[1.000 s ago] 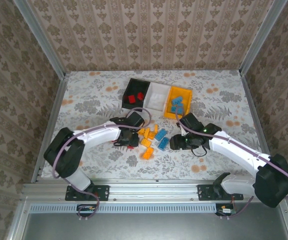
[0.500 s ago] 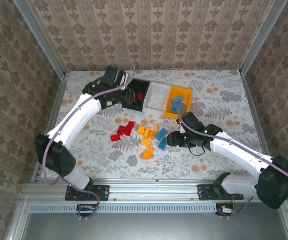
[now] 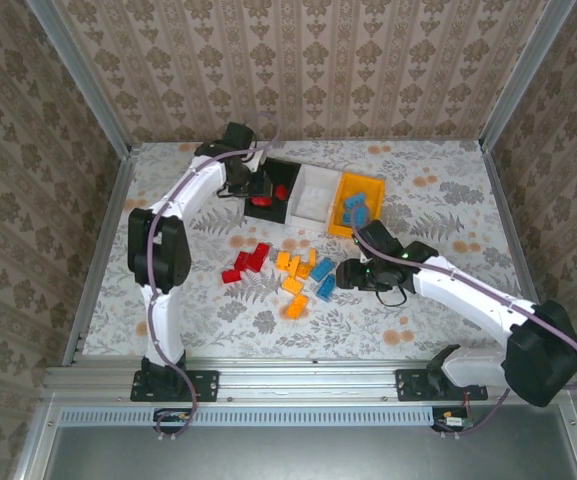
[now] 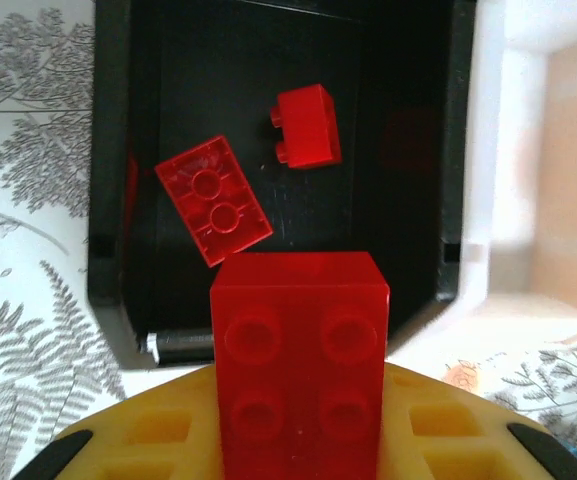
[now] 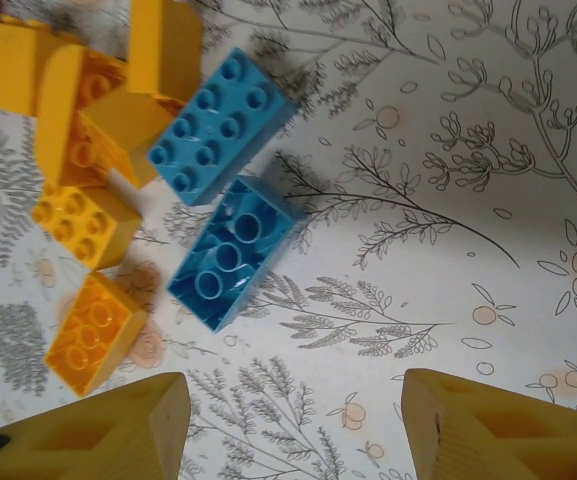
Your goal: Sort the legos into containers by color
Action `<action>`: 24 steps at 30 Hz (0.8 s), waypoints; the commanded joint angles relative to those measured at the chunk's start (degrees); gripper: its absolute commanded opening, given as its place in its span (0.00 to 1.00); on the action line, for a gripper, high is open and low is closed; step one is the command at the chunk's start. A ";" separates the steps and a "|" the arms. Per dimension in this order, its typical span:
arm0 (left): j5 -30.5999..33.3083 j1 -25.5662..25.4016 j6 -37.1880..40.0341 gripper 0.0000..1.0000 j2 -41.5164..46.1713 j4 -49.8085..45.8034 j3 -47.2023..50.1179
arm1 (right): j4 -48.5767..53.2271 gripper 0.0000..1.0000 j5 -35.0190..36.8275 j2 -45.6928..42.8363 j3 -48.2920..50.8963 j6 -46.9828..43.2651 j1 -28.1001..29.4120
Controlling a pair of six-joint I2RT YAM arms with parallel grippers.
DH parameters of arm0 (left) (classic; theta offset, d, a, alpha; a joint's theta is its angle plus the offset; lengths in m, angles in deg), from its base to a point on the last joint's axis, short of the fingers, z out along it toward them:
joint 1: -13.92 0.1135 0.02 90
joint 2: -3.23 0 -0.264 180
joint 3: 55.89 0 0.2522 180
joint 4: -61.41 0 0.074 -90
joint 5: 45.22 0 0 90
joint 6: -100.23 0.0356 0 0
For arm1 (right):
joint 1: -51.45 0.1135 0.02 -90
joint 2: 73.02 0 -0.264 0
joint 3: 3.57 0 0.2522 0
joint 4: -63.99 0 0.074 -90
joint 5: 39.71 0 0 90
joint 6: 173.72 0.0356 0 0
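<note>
My left gripper (image 3: 259, 186) hangs over the black container (image 4: 408, 150), shut on a red lego (image 4: 300, 360). Two more red legos (image 4: 213, 198) lie inside that bin. The white container (image 3: 315, 192) and the orange-yellow container (image 3: 360, 204), which holds blue legos, adjoin it on the right. My right gripper (image 5: 293, 425) stands open low over the table, just right of two loose blue legos (image 5: 233, 255). Orange legos (image 3: 294, 272) and red legos (image 3: 244, 262) lie loose mid-table.
The loose bricks sit in a cluster between the two arms, reds to the left, oranges in the middle, blues to the right. A metal frame and patterned walls enclose the flowered tabletop (image 3: 438, 200).
The left arm swung from the red pile up to the black bin, carrying a red lego. The right gripper stayed almost still beside the blue legos.
</note>
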 commanded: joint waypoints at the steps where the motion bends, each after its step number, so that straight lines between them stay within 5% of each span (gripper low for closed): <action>1: -2.75 0.09 2.88 0.27 -3.04 -1.47 -4.54 | -1.27 0.61 0.93 2.82 -1.43 1.16 -0.28; 8: -3.70 0.72 3.50 0.28 -11.19 -3.27 -12.60 | -1.07 0.67 0.91 5.59 -2.87 1.12 -0.25; 13: -3.72 1.07 3.77 0.42 -14.48 -5.88 -17.55 | -0.79 0.68 1.03 5.59 -3.41 1.25 -0.25; 24: -3.97 1.02 2.57 0.61 -0.39 -2.01 -4.48 | -0.24 0.69 1.31 6.38 -4.41 2.05 -0.27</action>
